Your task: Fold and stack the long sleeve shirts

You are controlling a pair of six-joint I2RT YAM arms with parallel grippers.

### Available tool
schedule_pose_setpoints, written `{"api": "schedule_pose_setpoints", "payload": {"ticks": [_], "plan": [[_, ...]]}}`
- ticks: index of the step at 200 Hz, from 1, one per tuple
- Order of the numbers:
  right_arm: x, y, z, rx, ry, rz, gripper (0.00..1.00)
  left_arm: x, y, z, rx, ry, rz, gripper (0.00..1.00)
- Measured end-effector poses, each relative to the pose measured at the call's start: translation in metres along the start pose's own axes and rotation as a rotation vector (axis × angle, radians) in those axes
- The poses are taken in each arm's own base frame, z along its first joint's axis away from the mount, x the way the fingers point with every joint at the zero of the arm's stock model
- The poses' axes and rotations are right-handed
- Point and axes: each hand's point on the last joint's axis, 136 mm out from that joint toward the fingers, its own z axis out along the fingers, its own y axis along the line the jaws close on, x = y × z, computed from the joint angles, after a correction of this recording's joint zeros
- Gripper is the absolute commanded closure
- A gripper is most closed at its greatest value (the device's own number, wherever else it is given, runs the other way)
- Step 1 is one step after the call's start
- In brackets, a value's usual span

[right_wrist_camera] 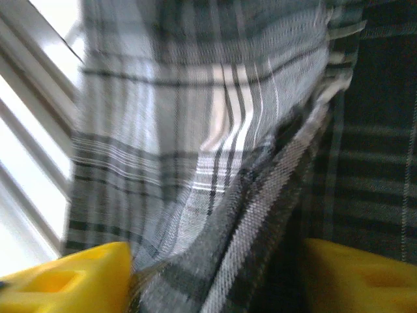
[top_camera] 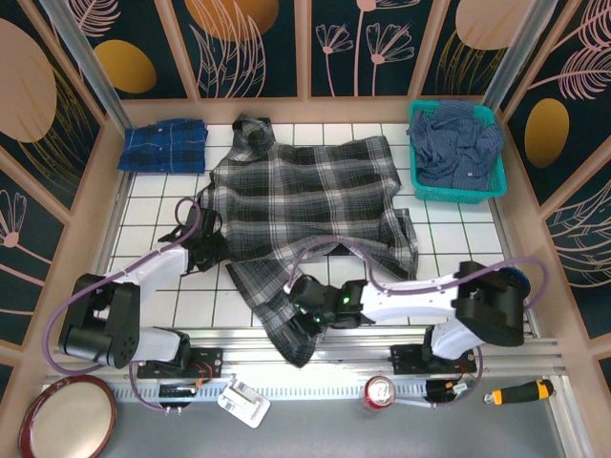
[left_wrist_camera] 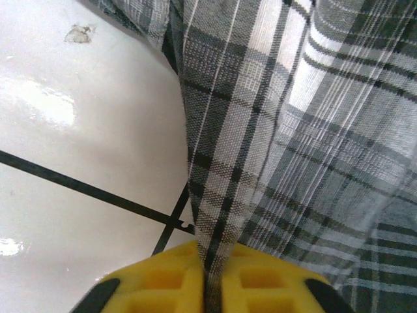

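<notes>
The grey-black-white plaid shirt [top_camera: 305, 200] lies spread across the middle of the white tiled table, one sleeve trailing toward the near edge. My left gripper [top_camera: 205, 243] is at its left edge; in the left wrist view the yellow fingers [left_wrist_camera: 156, 280] are shut on a thin fold of the plaid cloth [left_wrist_camera: 293, 130]. My right gripper [top_camera: 301, 310] sits on the trailing sleeve. Its jaws stand apart in the right wrist view, with a loose ridge of the shirt [right_wrist_camera: 195, 130] between the yellow fingers [right_wrist_camera: 65, 280]. A folded blue plaid shirt [top_camera: 164, 145] lies at the back left. The dull navy shirt [top_camera: 456, 143] is bunched in the basket.
The teal basket [top_camera: 458, 194] stands at the back right corner. Wooden walls ring the table. Off the near edge lie a red can [top_camera: 379, 391], an orange-handled tool [top_camera: 520, 391], a white tag [top_camera: 243, 401] and a round white dish with a red rim [top_camera: 67, 415].
</notes>
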Motion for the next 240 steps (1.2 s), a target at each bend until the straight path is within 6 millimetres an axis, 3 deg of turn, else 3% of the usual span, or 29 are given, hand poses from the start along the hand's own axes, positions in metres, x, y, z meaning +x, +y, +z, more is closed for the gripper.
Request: {"api": "schedule_pose_setpoints", "payload": {"ticks": [11, 24, 48, 71, 81, 102, 115, 128, 140, 156, 172, 199, 223, 240], "plan": [[0.004, -0.009, 0.005, 0.040, 0.024, -0.003, 0.79, -0.002, -0.001, -0.003, 0.006, -0.011, 0.007, 1.00], [-0.002, -0.021, 0.006, 0.094, 0.009, 0.010, 0.87, -0.003, -0.002, -0.006, 0.014, -0.024, 0.002, 1.00], [-0.036, -0.042, 0.000, 0.170, -0.099, 0.025, 0.89, -0.003, 0.001, -0.011, 0.019, -0.042, 0.004, 1.00], [-0.064, -0.046, -0.004, 0.178, -0.206, -0.014, 0.86, -0.001, 0.008, -0.014, 0.000, -0.053, 0.004, 1.00], [-0.070, -0.045, -0.005, 0.168, -0.225, -0.022, 0.78, -0.001, 0.012, -0.015, -0.014, -0.059, 0.004, 1.00], [-0.069, -0.040, -0.005, 0.136, -0.217, -0.021, 0.42, 0.001, 0.022, -0.016, -0.053, -0.066, 0.005, 1.00], [-0.063, -0.034, -0.010, 0.109, -0.205, -0.004, 0.29, 0.002, 0.028, -0.016, -0.079, -0.069, 0.007, 1.00], [-0.057, -0.031, -0.031, 0.086, -0.225, 0.050, 0.17, 0.002, 0.033, -0.017, -0.105, -0.073, 0.009, 1.00], [-0.058, -0.035, -0.063, 0.057, -0.295, 0.135, 0.15, 0.000, 0.038, -0.017, -0.123, -0.080, 0.002, 1.00], [-0.063, -0.071, -0.108, 0.055, -0.430, 0.376, 0.02, -0.004, 0.042, -0.018, -0.136, -0.089, -0.010, 1.00], [-0.053, -0.126, -0.128, 0.135, -0.499, 0.610, 0.01, -0.005, 0.046, -0.017, -0.146, -0.089, -0.018, 1.00], [-0.014, -0.201, -0.117, 0.352, -0.403, 0.882, 0.04, -0.006, 0.046, -0.016, -0.148, -0.090, -0.022, 1.00], [0.010, -0.252, -0.109, 0.476, -0.330, 1.014, 0.16, -0.005, 0.048, -0.015, -0.150, -0.090, -0.025, 1.00], [0.020, -0.277, -0.104, 0.554, -0.271, 1.057, 0.30, -0.004, 0.051, -0.014, -0.154, -0.089, -0.031, 1.00]]}}
